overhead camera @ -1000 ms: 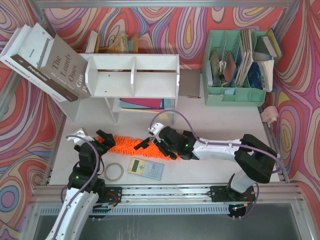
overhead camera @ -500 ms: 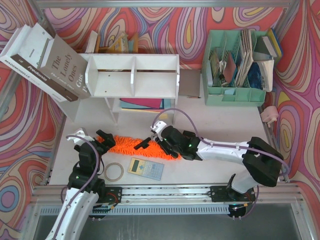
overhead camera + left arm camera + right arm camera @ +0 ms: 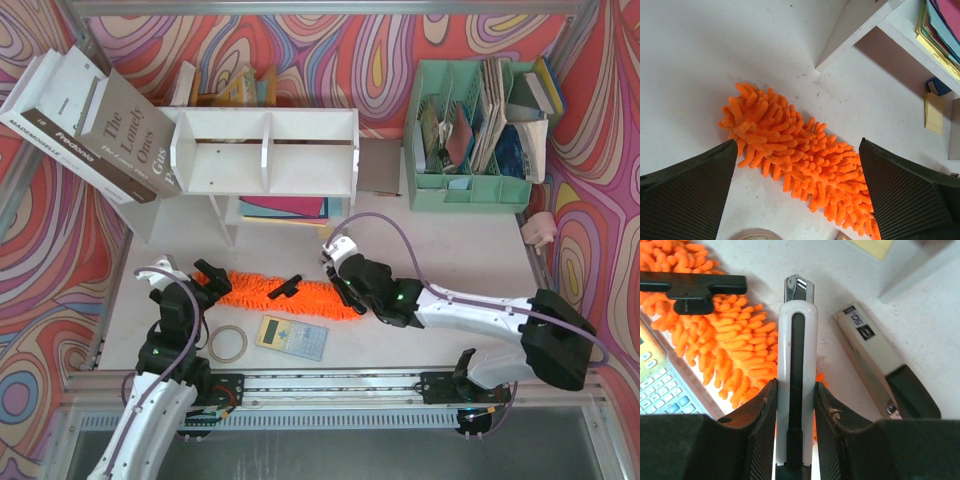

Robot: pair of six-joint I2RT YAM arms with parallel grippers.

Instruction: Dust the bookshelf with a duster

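Down on the table (image 3: 450, 240) before the boxy white bookshelf (image 3: 300, 125) lies the shaggy orange chenille duster (image 3: 255, 290), its tip beneath the wide-spread left gripper (image 3: 797, 150), while the right gripper (image 3: 795, 385) pinches a slim, metal-tipped white plastic tool (image 3: 796, 340).

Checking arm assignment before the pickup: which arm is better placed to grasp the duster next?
Left. The left end effector hangs open over one fluffy end of the duster, a finger on either side. The right end effector is shut on a white-and-black tool.

right end effector (image 3: 344, 268), clamped on white-and-black tool (image 3: 796, 340), shifted rightward along the duster (image 3: 262, 290), arm raised higher
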